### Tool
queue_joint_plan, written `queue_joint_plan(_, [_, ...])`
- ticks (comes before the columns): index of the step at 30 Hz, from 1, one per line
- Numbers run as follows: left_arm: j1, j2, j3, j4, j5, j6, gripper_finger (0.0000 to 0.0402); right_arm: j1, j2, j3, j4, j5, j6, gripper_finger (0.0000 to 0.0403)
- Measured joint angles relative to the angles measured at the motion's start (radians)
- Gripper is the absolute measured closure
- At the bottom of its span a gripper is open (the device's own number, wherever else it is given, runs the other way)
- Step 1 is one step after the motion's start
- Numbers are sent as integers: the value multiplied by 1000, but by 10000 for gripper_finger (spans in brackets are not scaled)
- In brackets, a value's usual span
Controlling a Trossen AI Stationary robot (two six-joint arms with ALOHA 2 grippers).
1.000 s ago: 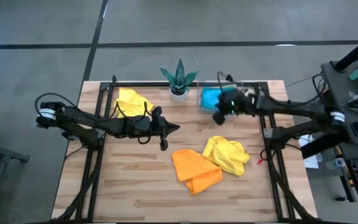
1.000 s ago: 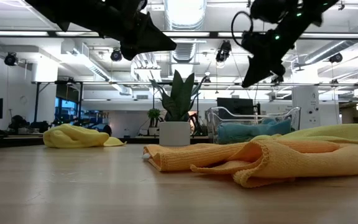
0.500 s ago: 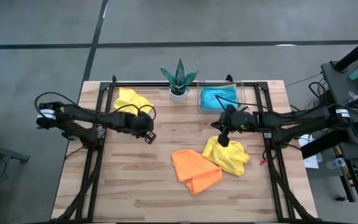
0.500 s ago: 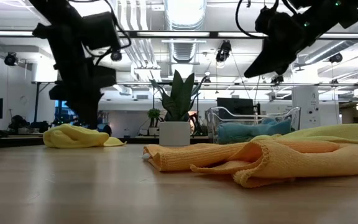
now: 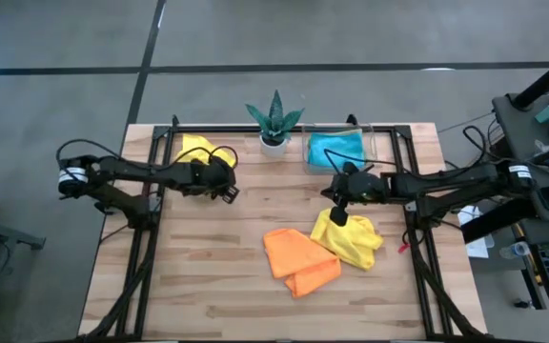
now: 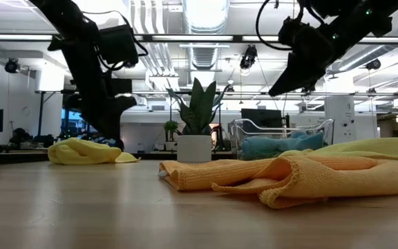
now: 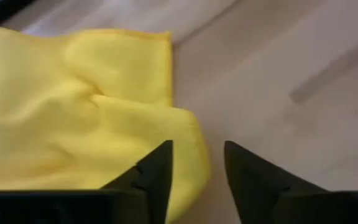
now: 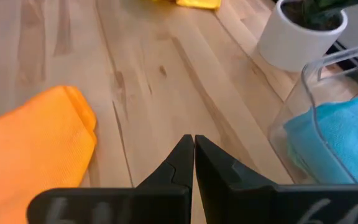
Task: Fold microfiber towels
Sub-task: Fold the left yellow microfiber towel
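On the wooden table we see the crumpled yellow towel near the back left corner, its hemmed edge just under our left gripper, fingers parted, holding nothing. Our right gripper, pinched closed and empty, hovers beside the second yellow towel and orange towel.

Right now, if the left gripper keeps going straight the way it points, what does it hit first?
Most likely the yellow towel: the left gripper is open, one finger over its hemmed edge and the other over bare table. How high it is above the cloth is unclear.
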Motion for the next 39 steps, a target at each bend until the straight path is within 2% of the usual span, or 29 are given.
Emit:
queue_joint_plan(4, [0,52,0,18,-62,10,232,0,39,0,7,0,4,394])
queue_joint_plan(14, [4,266,36,78,-71,-27,227,0,102,0,47,-1,17,394])
queue_joint_plan(18, [2,289,44,81,-86,-28,257,0,102,0,52,-1,17,394])
queue_joint_plan(21, [4,283,43,71,-83,-24,319,0,102,0,57,-1,16,394])
queue_joint_plan(23, [4,267,38,57,-71,-21,372,0,102,0,63,0,15,394])
queue_joint_plan(24, [4,256,37,55,-71,-17,386,0,102,0,70,-1,14,394])
queue_joint_plan(30, [-37,138,41,51,-59,13,400,0,103,0,86,0,13,394])
queue_joint_plan(39, [-164,-151,95,44,-65,106,401,0,103,0,247,-1,14,385])
